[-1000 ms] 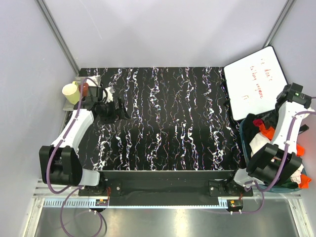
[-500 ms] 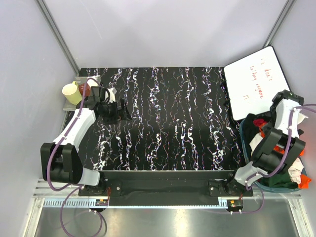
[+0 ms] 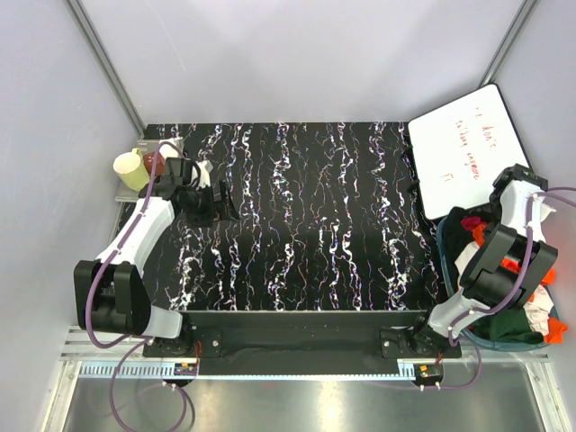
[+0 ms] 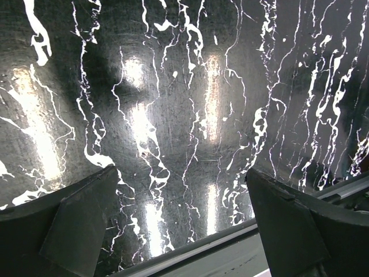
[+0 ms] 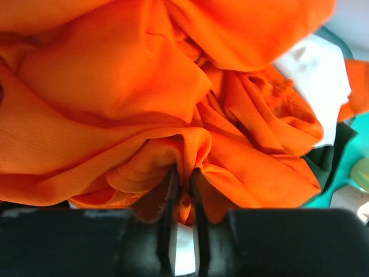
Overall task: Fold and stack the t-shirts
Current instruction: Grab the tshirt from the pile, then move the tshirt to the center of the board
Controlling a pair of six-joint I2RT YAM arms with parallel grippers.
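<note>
Bright orange t-shirt (image 5: 144,75); black, white-veined table (image 3: 297,216)

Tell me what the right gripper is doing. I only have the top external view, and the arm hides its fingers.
Observer: On the right wrist view, the right gripper is pinched shut on a fold of the orange t-shirt.
Operator: Is anything else caught in the pinch?
Observer: At the tips I see only orange fabric. A white t-shirt lies further back, off to the right.
Operator: And the left gripper?
Observer: The left wrist view shows the left gripper wide open over the black marbled table, with nothing between its jaws.
</note>
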